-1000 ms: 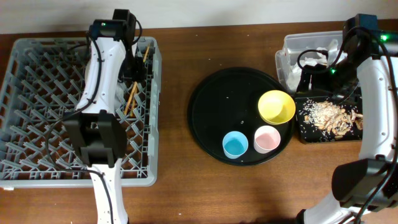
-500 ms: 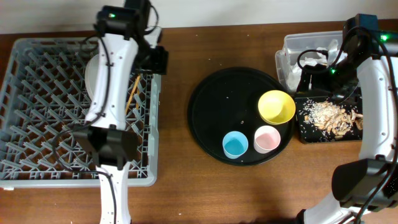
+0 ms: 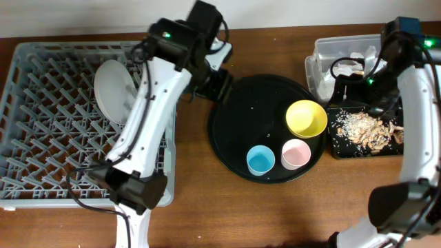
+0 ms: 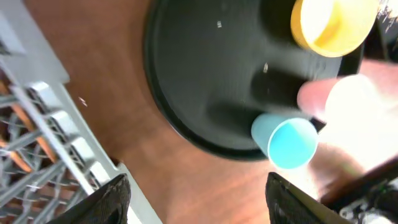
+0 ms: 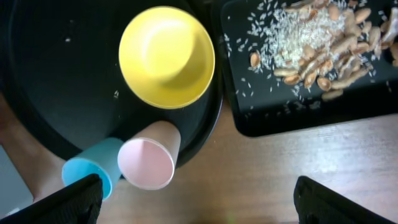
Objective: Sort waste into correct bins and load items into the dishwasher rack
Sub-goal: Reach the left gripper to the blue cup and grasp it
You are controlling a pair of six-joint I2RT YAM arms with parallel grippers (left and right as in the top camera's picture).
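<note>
The grey dishwasher rack point(image 3: 41, 151) stands at the left with the pale plate point(image 3: 114, 89) leaning among its pegs. The chopsticks show only in the left wrist view point(image 4: 40, 144), lying in the rack. The yellow bowl point(image 3: 306, 118), blue cup point(image 3: 260, 160) and pink cup point(image 3: 296, 154) stand on the round black tray point(image 3: 241, 124). My left gripper point(image 3: 217, 83) is open and empty above that tray's left edge. My right gripper point(image 3: 355, 88) is open and empty, over the clear tub point(image 3: 324, 48) of white tissue and the shallow black tray point(image 3: 344, 148) of food scraps point(image 3: 368, 127).
In the right wrist view the bowl point(image 5: 166, 56), pink cup point(image 5: 146, 163) and blue cup point(image 5: 93, 168) lie below, with the scrap tray point(image 5: 273, 118) at the right. Bare wood lies between rack and round tray.
My left arm has swung right, from over the rack's right side to the round tray's left edge, uncovering the plate in the rack. The right arm has not moved.
</note>
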